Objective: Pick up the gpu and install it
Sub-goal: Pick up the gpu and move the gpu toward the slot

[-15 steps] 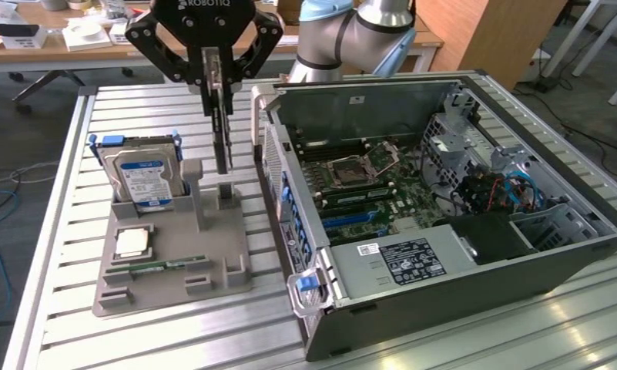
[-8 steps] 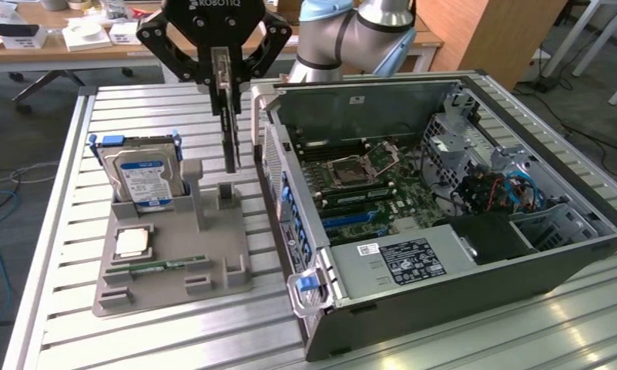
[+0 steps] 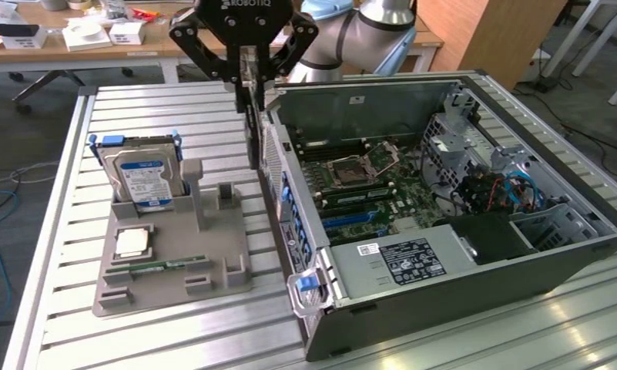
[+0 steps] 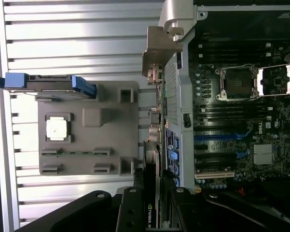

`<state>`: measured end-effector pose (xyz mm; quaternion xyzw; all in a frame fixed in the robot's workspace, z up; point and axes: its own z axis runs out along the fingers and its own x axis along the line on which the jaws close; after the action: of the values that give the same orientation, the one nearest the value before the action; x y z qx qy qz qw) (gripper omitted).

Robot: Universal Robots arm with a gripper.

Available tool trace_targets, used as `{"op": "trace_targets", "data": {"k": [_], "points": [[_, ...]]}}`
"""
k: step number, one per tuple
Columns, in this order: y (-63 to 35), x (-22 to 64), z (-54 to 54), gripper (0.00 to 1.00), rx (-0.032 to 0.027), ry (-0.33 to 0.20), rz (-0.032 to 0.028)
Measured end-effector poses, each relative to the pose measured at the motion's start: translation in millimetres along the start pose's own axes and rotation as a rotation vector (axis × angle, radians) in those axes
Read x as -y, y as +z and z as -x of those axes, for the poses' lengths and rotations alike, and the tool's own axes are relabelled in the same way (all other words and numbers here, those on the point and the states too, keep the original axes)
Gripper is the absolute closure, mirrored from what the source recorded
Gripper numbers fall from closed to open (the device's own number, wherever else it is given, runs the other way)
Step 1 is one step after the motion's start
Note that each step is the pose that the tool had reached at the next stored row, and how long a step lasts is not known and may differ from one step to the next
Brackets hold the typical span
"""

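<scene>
Exterior view: the holder [image 3: 159,291] lies on the table [image 3: 164,108] at 9 o'clock of the computer case [image 3: 442,285]. In the holder, the hard drive [image 3: 142,179] stands at 11 o'clock, the processor [image 3: 133,242] at 9 o'clock. The graphics card [image 3: 253,135] hangs between holder and case.

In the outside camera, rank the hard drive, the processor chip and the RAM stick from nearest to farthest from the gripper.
1. hard drive, upright at the far end of the gray holder, nearest the gripper, whose jaws grip the gpu.
2. processor chip, flat at mid-holder.
3. RAM stick, in a near slot, farthest.
</scene>
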<state>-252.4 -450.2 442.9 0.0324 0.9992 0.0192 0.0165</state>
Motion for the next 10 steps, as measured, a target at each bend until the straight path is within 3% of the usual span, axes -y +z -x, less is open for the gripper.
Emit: {"op": "trace_targets", "data": {"k": [10], "points": [[1.2,-2.6,37.3,0.75,-0.0003,0.000,0.0063]]}}
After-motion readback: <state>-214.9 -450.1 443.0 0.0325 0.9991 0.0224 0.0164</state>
